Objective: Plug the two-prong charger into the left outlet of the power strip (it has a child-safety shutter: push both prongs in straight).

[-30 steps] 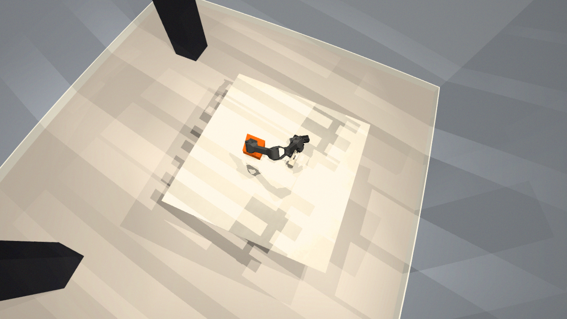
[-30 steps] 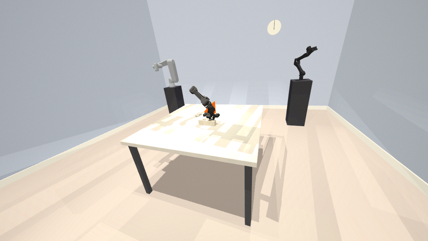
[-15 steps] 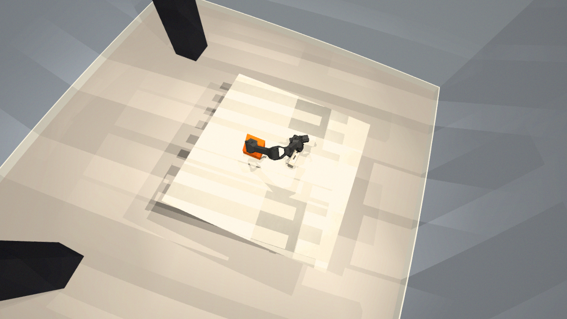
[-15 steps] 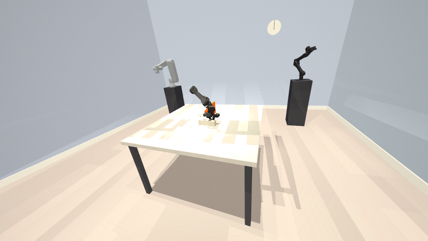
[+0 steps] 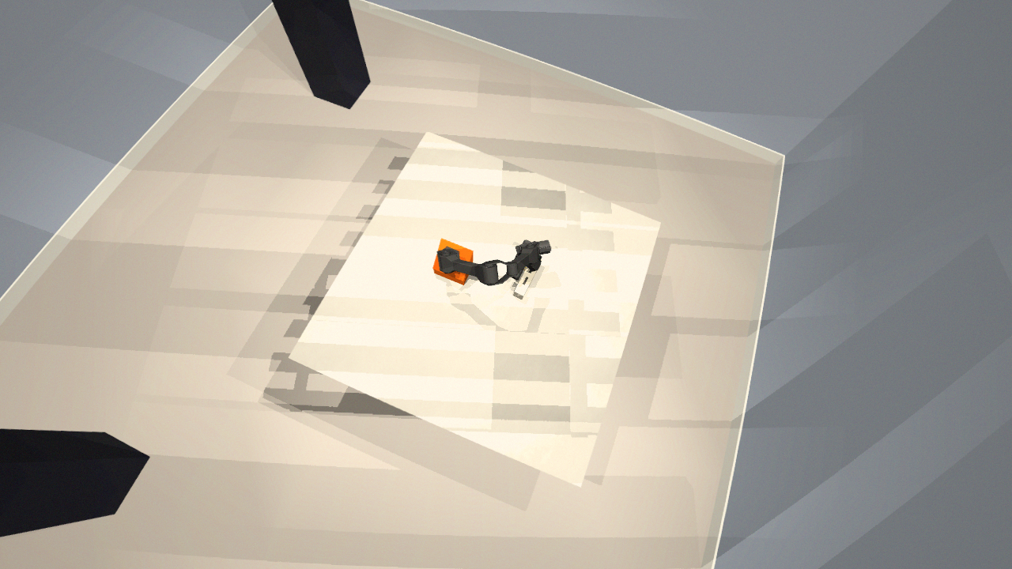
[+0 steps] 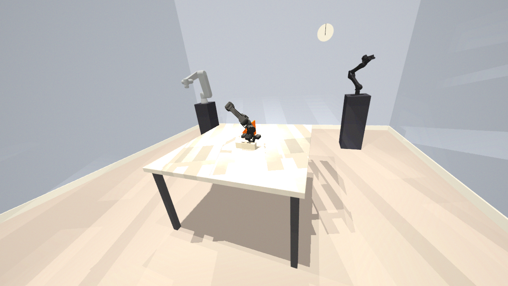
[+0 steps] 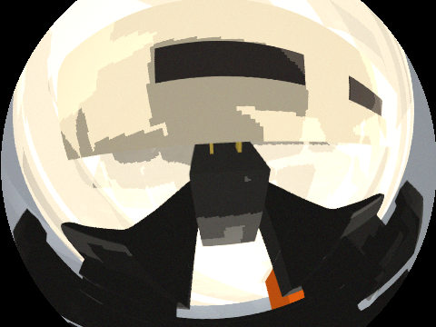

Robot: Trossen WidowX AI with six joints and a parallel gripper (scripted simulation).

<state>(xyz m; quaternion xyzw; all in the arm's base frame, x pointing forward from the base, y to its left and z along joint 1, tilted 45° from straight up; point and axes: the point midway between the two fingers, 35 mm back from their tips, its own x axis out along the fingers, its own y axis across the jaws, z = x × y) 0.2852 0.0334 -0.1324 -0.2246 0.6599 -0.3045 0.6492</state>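
Note:
The black charger [image 7: 231, 182] is held between the fingers in the wrist view. Its two short gold prongs [image 7: 211, 149] [image 7: 239, 147] show at its upper edge, beside the near edge of the power strip; I cannot tell whether they touch it. The cream power strip [image 5: 522, 287] [image 6: 245, 145] [image 7: 109, 77] lies on the table. Its top has a wide dark recess [image 7: 229, 63] above the charger in the wrist view and a smaller dark recess [image 7: 364, 95] to the right. My gripper [image 7: 223, 183] is shut on the charger, low at the strip. The arm hides the charger in the top view.
An orange block [image 5: 465, 277] [image 7: 275, 292] sits at the arm's base. The strip and arm stand on a pale table [image 5: 396, 283] [image 6: 248, 172] with striped shadows. Two other arms stand on dark pedestals [image 6: 207, 115] [image 6: 355, 120] away from the table.

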